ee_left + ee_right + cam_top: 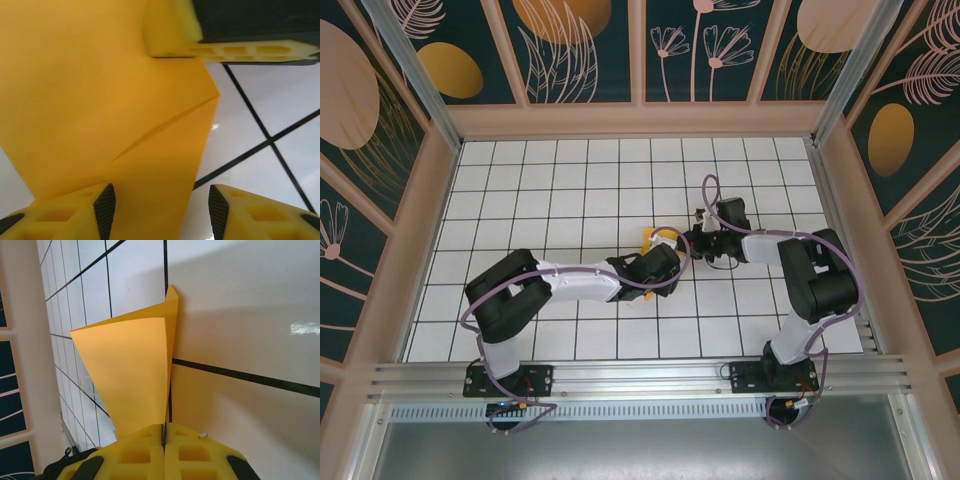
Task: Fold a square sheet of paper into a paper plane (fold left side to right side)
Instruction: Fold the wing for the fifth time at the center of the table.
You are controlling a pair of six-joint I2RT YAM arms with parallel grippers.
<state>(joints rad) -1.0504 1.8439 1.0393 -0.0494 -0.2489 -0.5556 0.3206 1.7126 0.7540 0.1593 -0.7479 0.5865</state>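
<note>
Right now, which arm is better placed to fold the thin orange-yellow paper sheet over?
Probably left: the left gripper stands open at the orange-yellow paper sheet; the right gripper is shut on it.

Bright, even light; glare on the table [302, 329]; close-up paper [75, 100] blurred.

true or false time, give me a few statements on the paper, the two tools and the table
1. The right tool is shut on the paper. True.
2. The left tool is shut tight. False: its jaws stand apart.
3. The paper is blue. False: it is orange-yellow.
4. The table is white with a black grid. True.
</note>
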